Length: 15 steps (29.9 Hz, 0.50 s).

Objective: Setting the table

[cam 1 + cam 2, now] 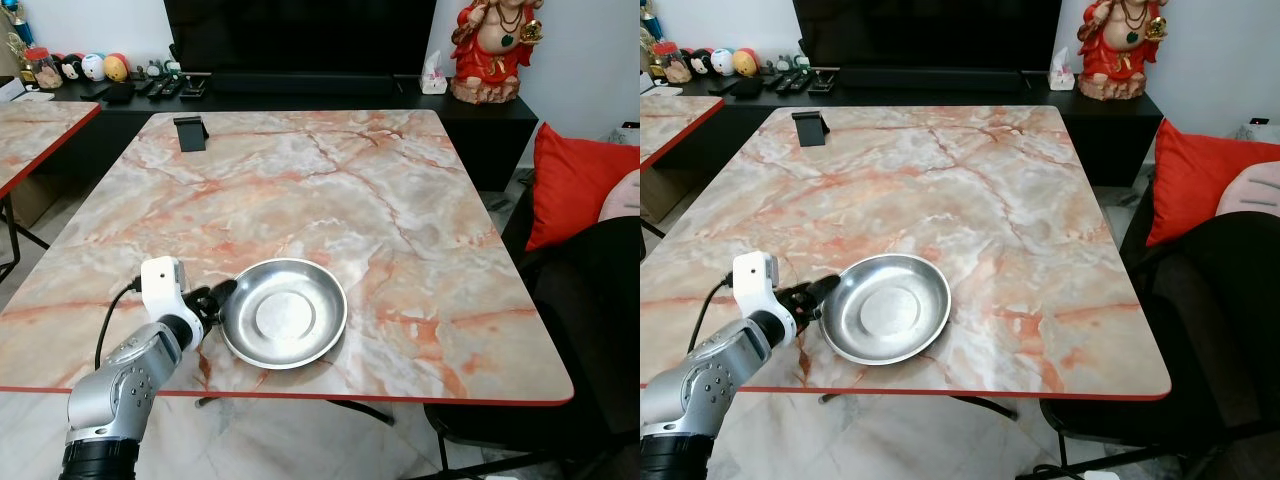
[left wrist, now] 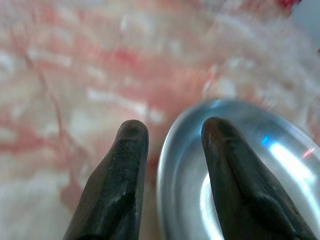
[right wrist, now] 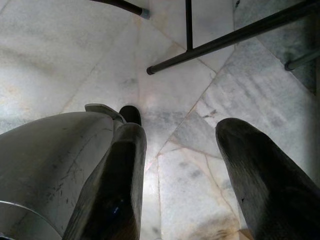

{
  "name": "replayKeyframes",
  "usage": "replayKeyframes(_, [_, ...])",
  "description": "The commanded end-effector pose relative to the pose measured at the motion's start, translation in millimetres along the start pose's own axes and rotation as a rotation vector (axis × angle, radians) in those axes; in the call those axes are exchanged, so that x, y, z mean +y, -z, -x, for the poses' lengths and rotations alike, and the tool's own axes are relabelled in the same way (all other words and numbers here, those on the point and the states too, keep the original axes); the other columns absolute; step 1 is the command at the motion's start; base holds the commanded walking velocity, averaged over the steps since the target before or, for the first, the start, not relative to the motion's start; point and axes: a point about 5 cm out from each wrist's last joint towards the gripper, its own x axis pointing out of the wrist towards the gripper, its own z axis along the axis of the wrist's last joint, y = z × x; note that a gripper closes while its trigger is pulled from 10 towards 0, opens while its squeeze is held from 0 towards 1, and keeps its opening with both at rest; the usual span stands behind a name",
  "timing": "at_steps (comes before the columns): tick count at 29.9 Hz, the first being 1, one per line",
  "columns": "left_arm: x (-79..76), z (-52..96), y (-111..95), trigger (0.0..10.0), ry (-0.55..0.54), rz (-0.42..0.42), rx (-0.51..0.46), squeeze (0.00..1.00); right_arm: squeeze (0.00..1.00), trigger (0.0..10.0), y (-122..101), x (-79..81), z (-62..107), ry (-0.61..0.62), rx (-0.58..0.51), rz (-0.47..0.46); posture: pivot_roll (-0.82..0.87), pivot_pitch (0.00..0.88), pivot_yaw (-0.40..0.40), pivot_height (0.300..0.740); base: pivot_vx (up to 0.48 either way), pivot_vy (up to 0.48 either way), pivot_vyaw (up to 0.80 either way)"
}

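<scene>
Left eye view: left gripper (image 1: 222,293) straddles the steel plate (image 1: 284,312) rim, parted, on the marble table (image 1: 300,190).

A marble-patterned table (image 1: 970,190) with a red edge takes up the middle of the view. On it, toward 7 o'clock, sits a shallow stainless steel dish (image 1: 885,308). The left gripper (image 1: 812,295) reaches in from 8 o'clock, its black fingers at the dish's rim on the 9 o'clock side. A small black stand (image 1: 811,127) rests near the table's 11 o'clock corner. Beyond, a dark low cabinet (image 1: 1110,120) carries a television (image 1: 930,35), a tissue box (image 1: 1063,72) and a red figurine (image 1: 1120,45) at 1 o'clock. A red cushion (image 1: 1200,190) lies at 3 o'clock.
</scene>
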Motion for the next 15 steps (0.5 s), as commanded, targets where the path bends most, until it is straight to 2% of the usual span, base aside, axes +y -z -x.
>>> replayKeyframes(1, [1.4, 5.8, -14.8, 10.0, -0.003, -0.016, -0.109, 0.0, 0.0, 10.0, 0.1, -1.6, 0.3, 0.002, 0.001, 0.001, -0.02, 0.0, 0.006, 0.732, 0.0, 0.0, 0.0])
replayKeyframes(2, [1.4, 5.8, -14.8, 10.0, -0.003, -0.016, -0.109, 0.0, 0.0, 10.0, 0.1, -1.6, 0.3, 0.002, 0.001, 0.001, -0.02, 0.0, 0.006, 0.732, 0.0, 0.0, 0.0])
replayKeyframes(3, [3.1, 7.0, -19.1, 10.0, -0.022, -0.045, -0.151, 0.0, 0.0, 10.0, 0.1, -1.7, 0.3, 0.003, 0.0, 0.0, -0.02, 0.0, 0.006, 0.732, 0.0, 0.0, 0.0])
replayKeyframes(4, [7.2, 9.1, -24.2, 10.0, -0.071, -0.121, -0.209, 0.0, 0.0, 10.0, 0.0, -1.8, 0.4, 0.004, -0.002, 0.0, -0.02, 0.0, 0.003, 0.732, 0.0, 0.0, 0.0])
replayKeyframes(5, [8.7, 9.8, -24.7, 10.0, -0.089, -0.145, -0.22, 0.0, 0.0, 10.0, -0.1, -1.9, 0.4, 0.005, -0.003, 0.0, -0.02, 0.0, 0.003, 0.732, 0.0, 0.0, 0.0])
replayKeyframes(6, [12.6, 12.5, -24.5, 10.0, -0.131, -0.254, -0.248, 0.0, 0.0, 10.0, -0.1, -1.9, 0.4, 0.008, -0.005, -0.001, -0.02, 0.0, 0.005, 0.732, 0.0, 0.0, 0.0])
replayKeyframes(8, [15.2, 14.3, -22.7, 10.0, -0.165, -0.343, -0.256, 0.0, 0.0, 10.0, -0.3, -1.8, 0.4, 0.01, -0.008, -0.003, -0.03, 0.0, 0.006, 0.732, 0.0, 0.0, 0.0])
replayKeyframes(9, [18.8, 18.3, -19.2, 10.0, -0.207, -0.441, -0.281, 0.0, 0.0, 10.0, -0.2, -1.7, 0.4, 0.012, -0.012, -0.009, -0.03, 0.0, 0.007, 0.732, 0.0, 0.0, 0.0])
replayKeyframes(10, [19.8, 20.6, -17.5, 10.0, -0.222, -0.483, -0.294, 0.0, 0.0, 10.0, -0.1, -1.6, 0.5, 0.013, -0.013, -0.012, -0.03, 0.0, 0.007, 0.732, 0.0, 0.0, 0.0])
replayKeyframes(13, [18.9, 24.9, -15.5, 10.0, -0.231, -0.499, -0.33, 0.0, 0.0, 10.0, -0.1, -1.7, 0.5, 0.015, -0.016, -0.015, -0.03, 0.0, 0.006, 0.732, 0.0, 0.0, 0.0])
replayKeyframes(15, [14.9, 27.1, -13.6, 10.0, -0.216, -0.545, -0.35, 0.0, 0.0, 10.0, -0.1, -1.9, 0.6, 0.018, -0.017, -0.015, -0.03, 0.0, 0.006, 0.732, 0.0, 0.0, 0.0])
